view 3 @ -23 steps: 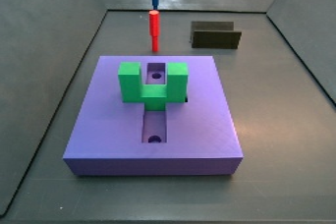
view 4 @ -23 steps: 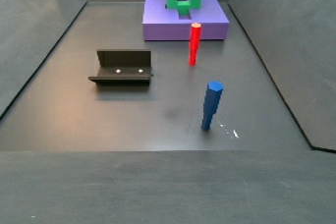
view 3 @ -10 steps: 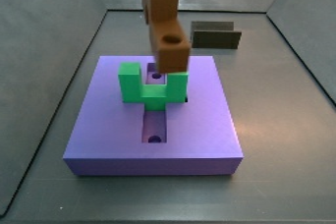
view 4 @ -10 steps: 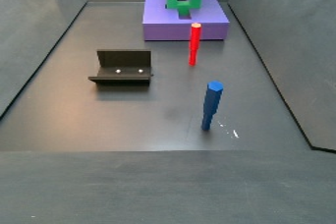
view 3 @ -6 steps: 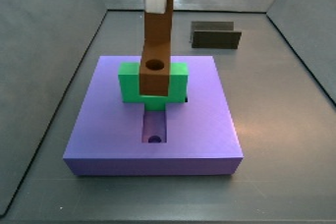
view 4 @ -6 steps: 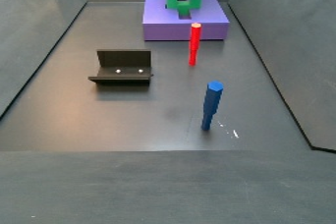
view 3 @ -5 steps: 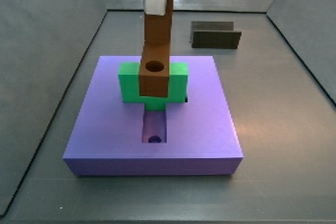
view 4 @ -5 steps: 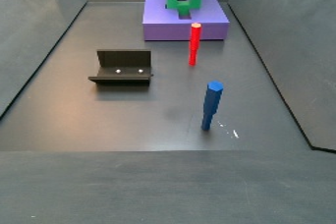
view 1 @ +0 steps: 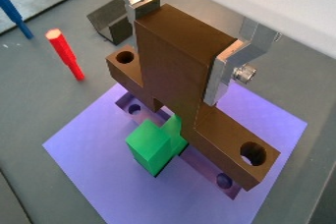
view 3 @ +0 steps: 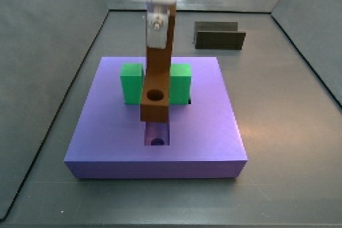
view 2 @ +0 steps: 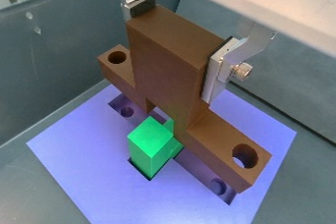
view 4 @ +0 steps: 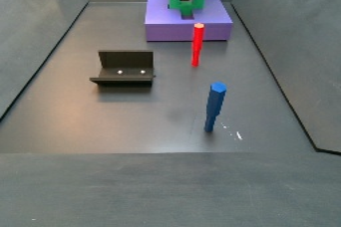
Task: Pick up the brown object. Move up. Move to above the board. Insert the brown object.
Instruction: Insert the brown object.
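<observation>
Your gripper [view 1: 192, 43] clamps the brown object [view 1: 184, 81], fingers [view 1: 234, 66] on its upright chunk. Beneath it you see the green block [view 1: 155, 145] on the board [view 1: 92, 144].

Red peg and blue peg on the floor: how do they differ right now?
The red peg stands near the board; the blue peg stands farther out on the floor. Red looks round, blue squarer. Both are upright and untouched; the gripper holds the brown object over the board.
</observation>
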